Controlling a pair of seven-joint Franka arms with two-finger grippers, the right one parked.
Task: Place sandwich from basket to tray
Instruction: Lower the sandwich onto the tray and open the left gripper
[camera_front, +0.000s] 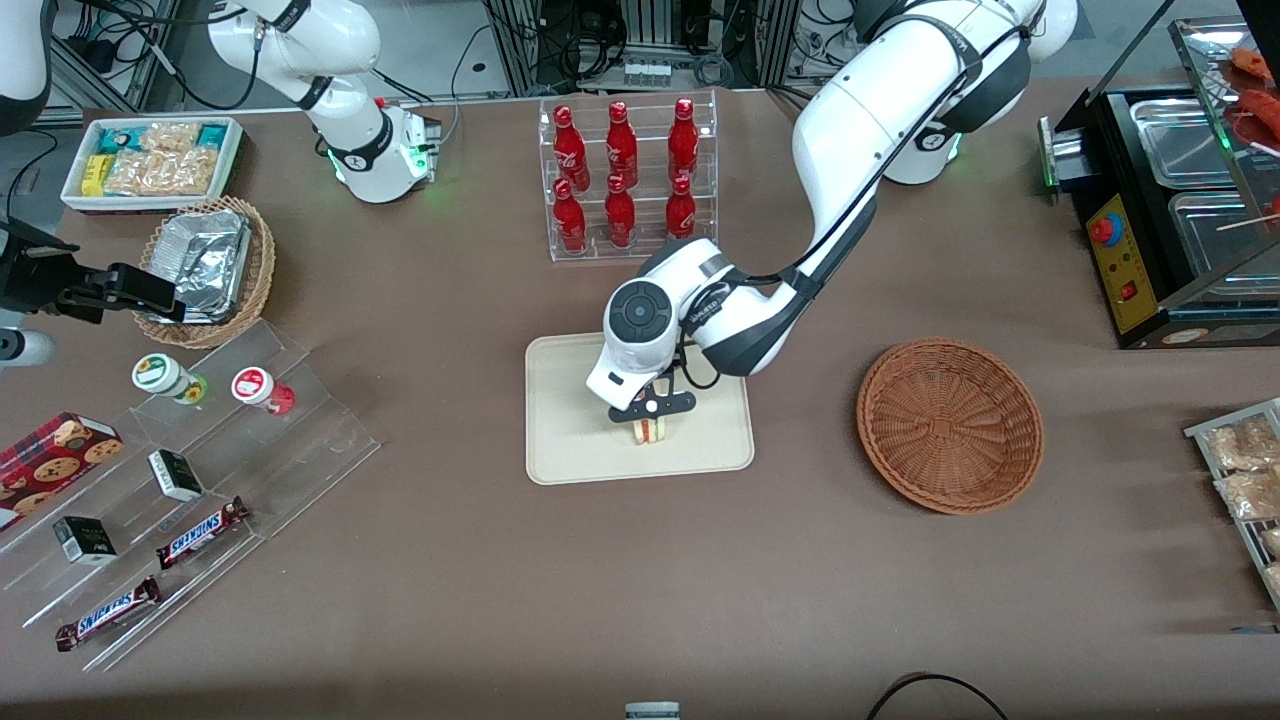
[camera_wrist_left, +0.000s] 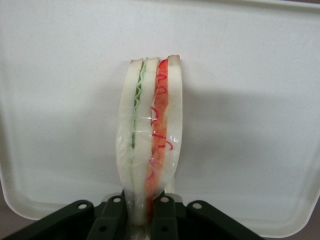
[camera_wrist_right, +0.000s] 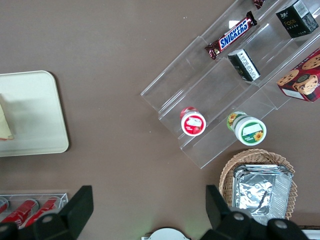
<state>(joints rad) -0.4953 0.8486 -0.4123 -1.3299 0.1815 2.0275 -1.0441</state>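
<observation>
One sandwich (camera_wrist_left: 150, 140), pinched near its top edge between the closed-in fingers of the gripper (camera_front: 652, 418), standing on edge over the tray (camera_front: 570, 440), with the reddish basket (camera_front: 950, 422) sitting empty toward the working arm's end of the table. The risk I see is the wedge flopping over or skidding when the fingers let go, since it's thin, upright and wrapped in slick film (it might also stick to a pad and get dragged back up). I can't tell if its bottom edge actually touches the tray. Readable writing: SNICKERS on the two bars (camera_front: 204, 532) in the clear stepped rack. Bottle labels are too small to read.
</observation>
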